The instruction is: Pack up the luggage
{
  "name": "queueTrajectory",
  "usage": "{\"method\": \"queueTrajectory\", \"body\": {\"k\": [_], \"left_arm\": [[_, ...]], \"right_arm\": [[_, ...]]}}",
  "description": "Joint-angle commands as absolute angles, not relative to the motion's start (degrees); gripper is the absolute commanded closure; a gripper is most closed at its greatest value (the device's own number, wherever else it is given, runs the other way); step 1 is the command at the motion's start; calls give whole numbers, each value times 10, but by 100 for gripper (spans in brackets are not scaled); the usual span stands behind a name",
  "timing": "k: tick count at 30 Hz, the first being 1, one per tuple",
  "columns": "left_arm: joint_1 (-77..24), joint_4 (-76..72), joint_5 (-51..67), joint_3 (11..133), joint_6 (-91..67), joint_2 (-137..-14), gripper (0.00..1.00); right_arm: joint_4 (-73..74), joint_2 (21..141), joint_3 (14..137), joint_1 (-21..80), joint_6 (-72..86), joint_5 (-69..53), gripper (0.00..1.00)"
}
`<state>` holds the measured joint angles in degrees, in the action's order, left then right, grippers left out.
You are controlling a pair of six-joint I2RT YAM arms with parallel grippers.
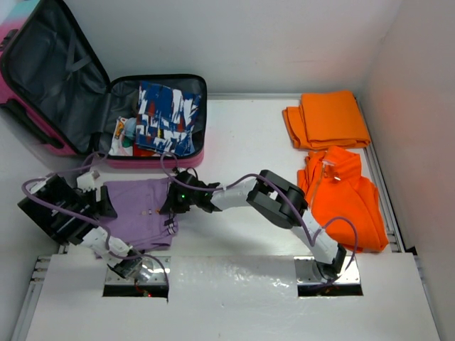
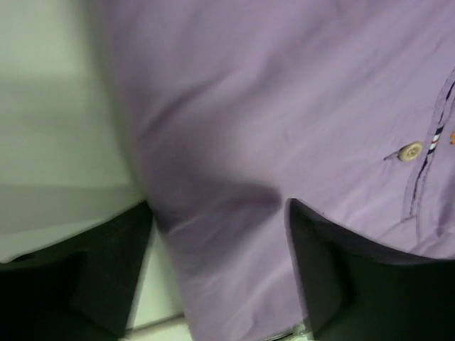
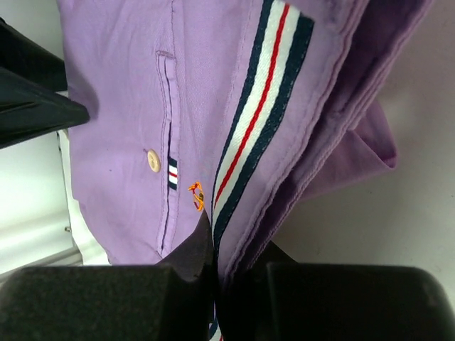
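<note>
The luggage [image 1: 57, 78] lies open at the back left, pink shell, dark grey lining, with blue-white-red patterned clothes [image 1: 167, 117] in its lower half. Purple shorts [image 1: 138, 213] lie on the table in front of it. My left gripper [image 1: 106, 206] is open over the shorts' left edge; in the left wrist view the purple cloth [image 2: 284, 92] lies between its spread fingers [image 2: 341, 284]. My right gripper [image 1: 173, 206] is shut on the shorts' right edge; the right wrist view shows it [image 3: 227, 241] pinching the striped waistband [image 3: 263, 92].
A folded orange stack [image 1: 327, 119] lies at the back right. A looser orange garment [image 1: 348, 195] lies in front of it, beside the right arm. White walls close in the table at the back and right.
</note>
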<state>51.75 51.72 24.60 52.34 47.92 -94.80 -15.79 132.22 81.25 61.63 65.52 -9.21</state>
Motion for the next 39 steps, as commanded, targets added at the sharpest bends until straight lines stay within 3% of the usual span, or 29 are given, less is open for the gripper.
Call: {"method": "queueTrajectory", "body": {"k": [1,3,4,5,9,20,28,32,36,39], "left_arm": [[492,497,259,467,476,-961,33],[486,486,251,448,465,-970,46],[486,484,245,451,455,-981,77],[488,483,242,454,448,-983,99],[507,531,259,489,474,-962,100],[508,756,405,613,676,-758,100],[462,741,477,768,578,-773,100],[382,561,442,889,337,-810,100],[310,461,369,991,217,-895,100],[257,427,339,1073,162,-975,100]], "right_arm": [[-149,1331,828,615,636,-81,100],[-149,1330,830,614,633,-82,100],[-146,1328,830,615,628,-82,100],[-144,1325,830,615,628,-82,100],[-113,1300,840,618,589,-81,100],[-47,1174,864,647,472,-54,100],[-2,1154,982,609,423,-32,100],[43,1224,1105,549,407,-29,100],[69,1309,1267,487,400,-9,100],[-18,1329,1276,442,400,21,100]]}}
